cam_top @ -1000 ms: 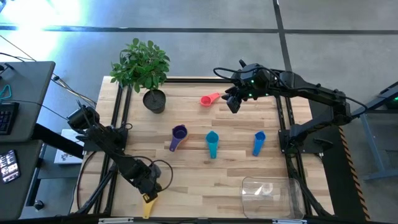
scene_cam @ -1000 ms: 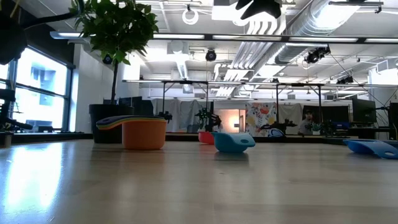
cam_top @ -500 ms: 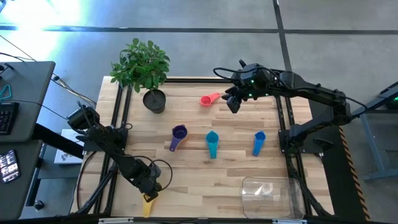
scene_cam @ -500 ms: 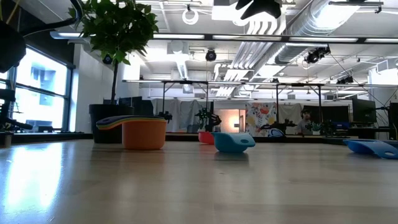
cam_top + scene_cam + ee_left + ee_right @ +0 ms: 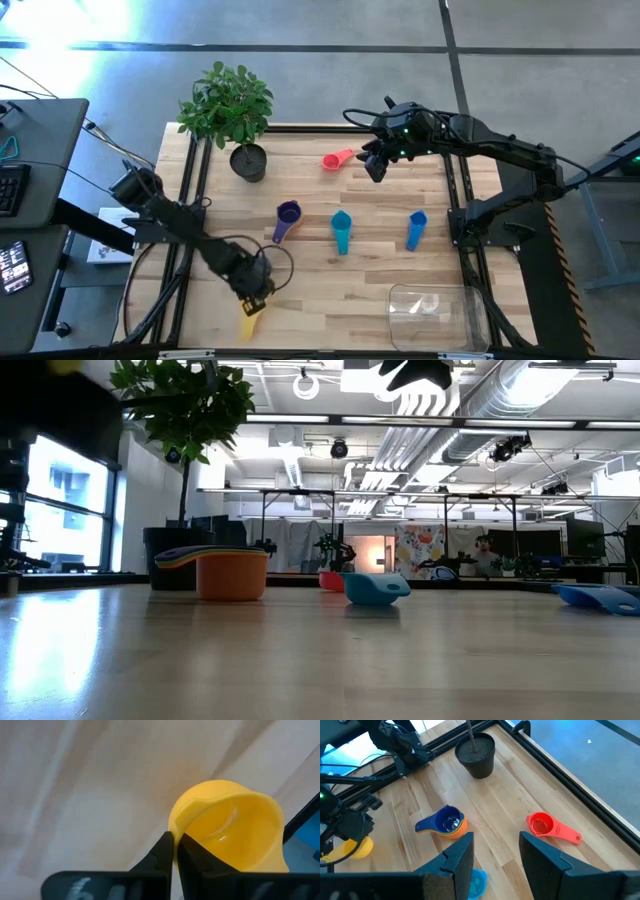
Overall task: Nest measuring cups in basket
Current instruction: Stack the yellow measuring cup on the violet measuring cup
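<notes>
Yellow measuring cup (image 5: pixel 227 835) was clamped by its rim in left pincer (image 5: pixel 256 296), near bench (image 5: pixel 330 290) front edge; right pincer (image 5: pixel 492 852) hovered spread above pink cup (image 5: pixel 542 826); basket (image 5: pixel 438 315) front-right

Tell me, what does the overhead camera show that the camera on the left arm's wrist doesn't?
Only the high view shows the clear basket, the potted plant, the pink, purple-on-orange, teal and blue measuring cups, and the right gripper hovering near the pink one. Only the left wrist view shows the fingers pinching the cup's rim. Both show the yellow measuring cup in the left gripper.
</notes>
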Tool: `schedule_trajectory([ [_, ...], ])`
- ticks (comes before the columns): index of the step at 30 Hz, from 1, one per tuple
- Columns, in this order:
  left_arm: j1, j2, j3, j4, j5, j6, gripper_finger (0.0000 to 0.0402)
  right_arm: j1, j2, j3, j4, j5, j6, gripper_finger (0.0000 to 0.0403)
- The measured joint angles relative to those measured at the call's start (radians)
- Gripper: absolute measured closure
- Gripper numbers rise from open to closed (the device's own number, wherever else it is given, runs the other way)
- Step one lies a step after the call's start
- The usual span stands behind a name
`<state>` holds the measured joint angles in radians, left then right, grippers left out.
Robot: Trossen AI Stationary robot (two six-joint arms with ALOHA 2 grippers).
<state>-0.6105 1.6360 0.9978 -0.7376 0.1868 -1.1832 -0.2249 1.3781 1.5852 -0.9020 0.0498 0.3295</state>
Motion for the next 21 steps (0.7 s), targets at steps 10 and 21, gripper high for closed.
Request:
schedule_trajectory([
  [10,0.203,0.0,0.122,-0.225,-0.041,0.328,0.04,0.0,0.0,0.0,0.0,-0.001,-0.024,0.0253],
  [21,0.454,0.0,0.222,-0.335,-0.098,0.706,0.0399,0.0,0.0,0.0,0.0,0.0,-0.019,0.0253],
])
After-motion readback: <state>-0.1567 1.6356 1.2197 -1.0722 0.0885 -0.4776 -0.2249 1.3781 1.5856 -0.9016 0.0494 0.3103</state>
